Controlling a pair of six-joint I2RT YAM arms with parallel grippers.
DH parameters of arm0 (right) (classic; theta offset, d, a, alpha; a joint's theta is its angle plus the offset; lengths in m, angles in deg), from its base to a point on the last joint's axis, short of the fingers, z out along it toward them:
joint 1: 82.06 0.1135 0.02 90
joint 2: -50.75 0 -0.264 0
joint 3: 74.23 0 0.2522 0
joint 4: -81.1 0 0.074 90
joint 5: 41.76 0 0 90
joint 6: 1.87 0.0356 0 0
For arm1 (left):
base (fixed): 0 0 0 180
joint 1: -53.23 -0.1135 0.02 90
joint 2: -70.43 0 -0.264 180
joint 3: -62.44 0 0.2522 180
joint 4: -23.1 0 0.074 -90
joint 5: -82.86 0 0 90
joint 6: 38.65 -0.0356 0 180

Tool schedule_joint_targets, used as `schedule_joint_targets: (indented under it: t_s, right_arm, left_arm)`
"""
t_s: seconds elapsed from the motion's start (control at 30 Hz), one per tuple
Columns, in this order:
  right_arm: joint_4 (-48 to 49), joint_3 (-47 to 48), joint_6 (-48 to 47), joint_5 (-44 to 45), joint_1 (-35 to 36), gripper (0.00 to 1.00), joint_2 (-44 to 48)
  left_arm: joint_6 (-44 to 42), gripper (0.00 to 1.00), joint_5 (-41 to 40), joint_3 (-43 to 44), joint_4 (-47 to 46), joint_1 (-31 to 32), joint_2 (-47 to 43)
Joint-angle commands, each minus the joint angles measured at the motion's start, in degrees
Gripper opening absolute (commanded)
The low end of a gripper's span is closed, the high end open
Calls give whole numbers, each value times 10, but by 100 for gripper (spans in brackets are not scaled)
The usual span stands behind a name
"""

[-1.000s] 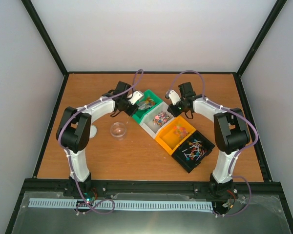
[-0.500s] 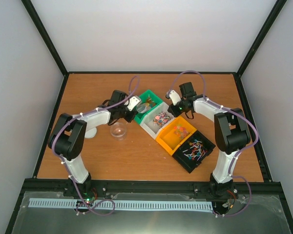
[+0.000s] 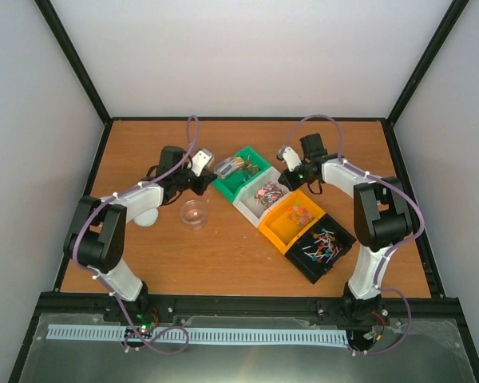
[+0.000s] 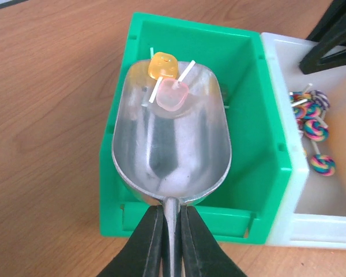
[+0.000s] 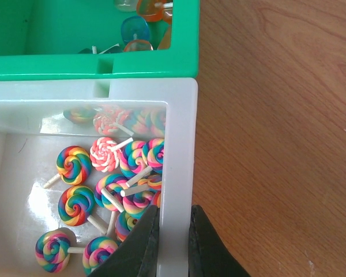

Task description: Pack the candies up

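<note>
Wood-grain table (image 3: 247,255) carries everything, and across it runs a slanted row of four bins set touching side to side: the green bin (image 3: 226,188) farthest from the arm bases, then the white bin (image 3: 247,206), the orange bin (image 3: 273,231) and the black bin (image 3: 307,270) nearest. A small clear jar (image 3: 194,213) stands apart from the row on the left arm's side, upright, and it looks empty from above.

Over the green bin hangs a metal scoop (image 4: 173,144), bowl pointing away from the wrist. The left gripper (image 4: 172,210) has its jaws pinched nearly together on the scoop's thin handle. The right gripper (image 5: 173,213) is closed just as far on the side wall of the white bin, one finger inside and one outside, which reads as bracing the row.

Smallest are the candies (image 4: 172,95): two sit at the far end of the scoop bowl, one pink and one orange, both on short white sticks. More lie beneath in the green bin, a heap of rainbow swirl lollipops fills the white bin, and the orange and black bins hold their own mixed pieces.

As for progress, it seems early: one scoopful is lifted, nothing shows in the jar, and nearly all the sweets remain in their bins. Carrying the scoop to the jar and tipping it looks like the next step, then repeats.
</note>
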Motion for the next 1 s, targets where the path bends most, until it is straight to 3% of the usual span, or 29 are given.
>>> schedule_joint_targets:
  t_s: [0.0,0.17,0.33,0.4,0.57,0.97]
  right_arm:
    - [0,6,-9,-17,-11,3,15]
    - [-1,7,-7,-21,-15,3,16]
    - [1,3,-7,-21,-15,3,16]
    - [1,3,-7,-20,-15,3,16]
    - [3,1,-7,-17,-15,3,14]
    - [4,2,-4,-16,-15,3,15]
  left_arm:
    - [-9,1,57,-25,-64,-7,-38]
    - [-9,1,82,-58,-101,-15,-63]
    - [9,1,150,-100,-170,-40,-92]
    - [1,1,191,-95,-155,-52,-101]
    - [-43,1,243,-72,-65,-98,-135]
    - [-340,1,295,-16,387,-234,-253]
